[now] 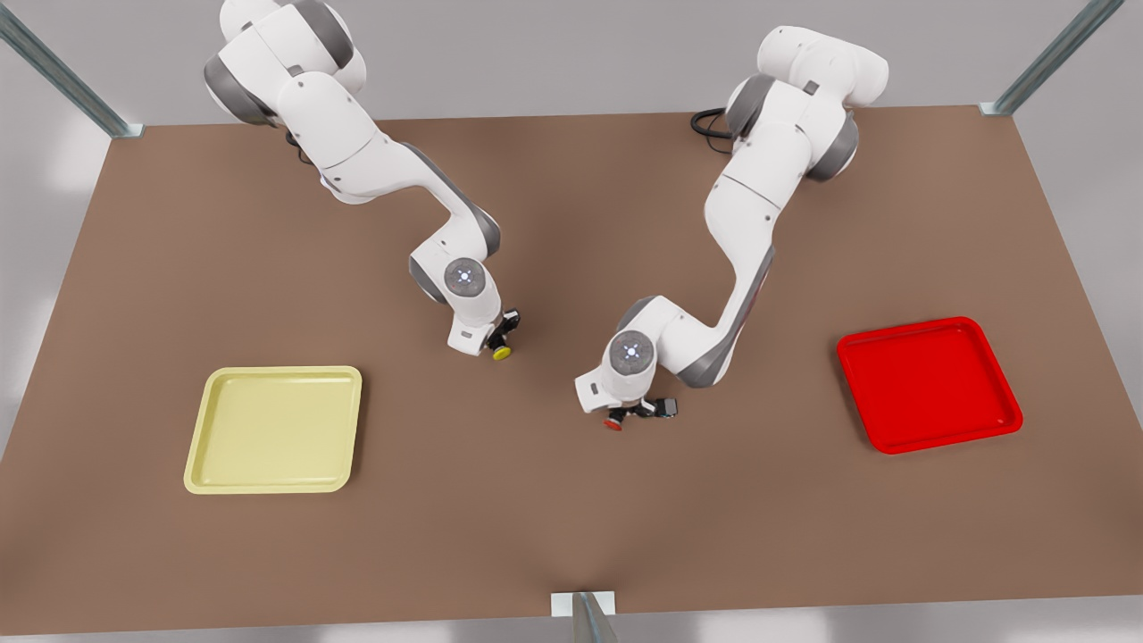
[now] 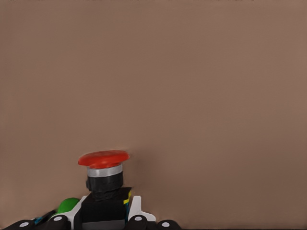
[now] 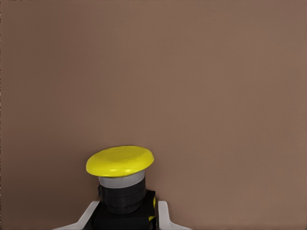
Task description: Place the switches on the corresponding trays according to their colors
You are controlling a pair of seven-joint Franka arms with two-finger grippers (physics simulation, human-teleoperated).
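Note:
My left gripper (image 1: 627, 414), near the table's middle on the front view's right side, is shut on the red switch (image 1: 613, 424). In the left wrist view its white fingers (image 2: 135, 209) flank the dark body under the red cap (image 2: 104, 159). My right gripper (image 1: 498, 339), toward the front view's left, is shut on the yellow switch (image 1: 502, 353). The right wrist view shows white fingers (image 3: 162, 213) on both sides of the body below the yellow cap (image 3: 120, 160). The pale yellow tray (image 1: 272, 429) lies at the front left and the red tray (image 1: 929, 384) at the right. Both trays hold nothing.
A green cap (image 2: 67, 205) of a like switch shows right beside the red switch's body in the left wrist view. The brown table (image 1: 571, 223) has metal posts at its corners and a bracket (image 1: 583, 605) at the front edge.

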